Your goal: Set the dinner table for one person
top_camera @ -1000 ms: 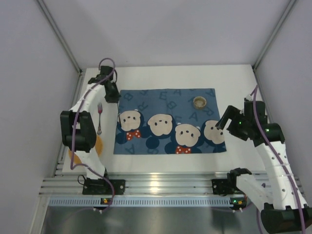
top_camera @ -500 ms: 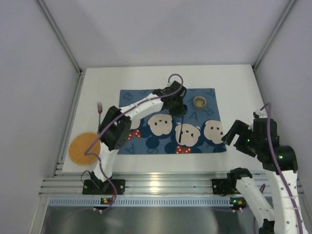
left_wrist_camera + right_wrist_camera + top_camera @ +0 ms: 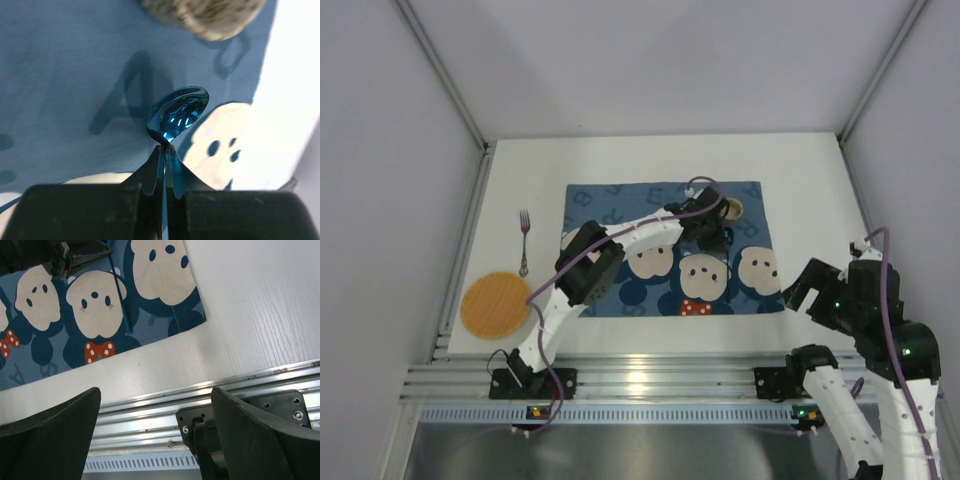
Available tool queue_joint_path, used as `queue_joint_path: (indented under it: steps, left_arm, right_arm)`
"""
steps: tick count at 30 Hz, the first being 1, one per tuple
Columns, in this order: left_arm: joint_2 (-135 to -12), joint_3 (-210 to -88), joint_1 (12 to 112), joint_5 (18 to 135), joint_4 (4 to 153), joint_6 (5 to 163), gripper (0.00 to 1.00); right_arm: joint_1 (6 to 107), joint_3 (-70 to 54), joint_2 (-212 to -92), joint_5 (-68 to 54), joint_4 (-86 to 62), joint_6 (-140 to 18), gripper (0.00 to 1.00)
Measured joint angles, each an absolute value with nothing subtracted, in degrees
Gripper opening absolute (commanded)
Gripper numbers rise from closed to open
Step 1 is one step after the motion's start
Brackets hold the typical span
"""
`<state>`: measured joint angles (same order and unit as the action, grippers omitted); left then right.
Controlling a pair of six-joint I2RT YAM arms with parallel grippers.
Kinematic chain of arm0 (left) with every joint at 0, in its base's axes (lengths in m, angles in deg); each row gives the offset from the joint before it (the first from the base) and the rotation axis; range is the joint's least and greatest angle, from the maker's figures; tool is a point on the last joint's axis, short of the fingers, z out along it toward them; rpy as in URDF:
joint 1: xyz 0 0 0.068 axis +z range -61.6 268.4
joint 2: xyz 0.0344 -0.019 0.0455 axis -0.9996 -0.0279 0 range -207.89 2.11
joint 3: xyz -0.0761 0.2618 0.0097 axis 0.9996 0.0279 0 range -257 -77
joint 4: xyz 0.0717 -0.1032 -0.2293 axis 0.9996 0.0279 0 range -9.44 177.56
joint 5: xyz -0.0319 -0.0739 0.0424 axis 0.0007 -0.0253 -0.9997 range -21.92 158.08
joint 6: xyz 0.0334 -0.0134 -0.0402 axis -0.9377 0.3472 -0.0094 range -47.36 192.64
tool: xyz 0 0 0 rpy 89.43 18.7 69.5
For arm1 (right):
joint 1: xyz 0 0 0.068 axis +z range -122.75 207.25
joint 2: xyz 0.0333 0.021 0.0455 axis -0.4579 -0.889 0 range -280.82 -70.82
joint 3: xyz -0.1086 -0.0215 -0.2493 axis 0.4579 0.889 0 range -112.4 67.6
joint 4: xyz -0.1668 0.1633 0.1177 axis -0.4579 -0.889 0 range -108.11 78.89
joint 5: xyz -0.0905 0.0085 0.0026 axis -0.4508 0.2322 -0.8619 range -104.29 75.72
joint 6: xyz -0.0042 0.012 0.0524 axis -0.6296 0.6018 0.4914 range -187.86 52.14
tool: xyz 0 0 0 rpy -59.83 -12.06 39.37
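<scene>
Blue and glossy, the spoon (image 3: 177, 114) is pinched at its thin neck between the pressed-together jaws of the left gripper (image 3: 164, 148). Its bowl sticks out just past the fingertips, and its slim handle runs back between the fingers (image 3: 145, 172). The spoon hangs over the far right part of the placemat (image 3: 620, 200), a dark-blue cloth printed with pale letters and mouse faces. I cannot tell whether it touches the cloth. Just beyond the bowl a small tan cup (image 3: 730, 208) stands on the placemat, near its far right corner.

The dinner table (image 3: 520, 170) is the white top under the placemat, and shows bare on every side of it. The right gripper (image 3: 155, 390) hovers off the placemat's near right corner. Its jaws are spread wide with nothing between them, above the white surface and the silver rail (image 3: 150, 415).

To the left of the placemat a fork (image 3: 524, 240) lies on the table with its tines pointing to the far side. An orange disc (image 3: 495, 305) lies nearer, by the placemat's near left corner.
</scene>
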<state>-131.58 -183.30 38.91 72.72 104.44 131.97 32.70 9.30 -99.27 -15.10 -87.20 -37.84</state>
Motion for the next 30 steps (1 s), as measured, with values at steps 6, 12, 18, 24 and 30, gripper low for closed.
queue_joint_path:
  steps: [6, 12, 18, 24, 30]
  left_arm:
    - [-131.6, -183.4, 38.8, 72.6, 99.2, 134.2, 0.02]
    - [-131.6, -183.4, 38.8, 72.6, 98.6, 134.7, 0.39]
    - [-131.5, -183.4, 38.7, 72.7, 98.9, 133.5, 0.46]
    - [-125.9, -181.0, 40.5, 71.2, 104.9, 126.7, 0.46]
    - [-107.6, -169.4, 56.5, 65.8, 113.7, 116.2, 0.45]
  right_arm:
    - [32.7, 9.5, -98.3, -14.4, -87.4, -37.8, 0.93]
    - [32.7, 10.9, -98.7, -13.0, -87.4, -37.8, 0.93]
    - [33.0, 11.9, -99.7, -11.9, -87.4, -37.7, 0.94]
    - [33.2, 11.0, -100.0, -12.2, -87.6, -38.0, 0.98]
    - [33.2, 8.5, -100.6, -13.6, -87.6, -38.6, 1.00]
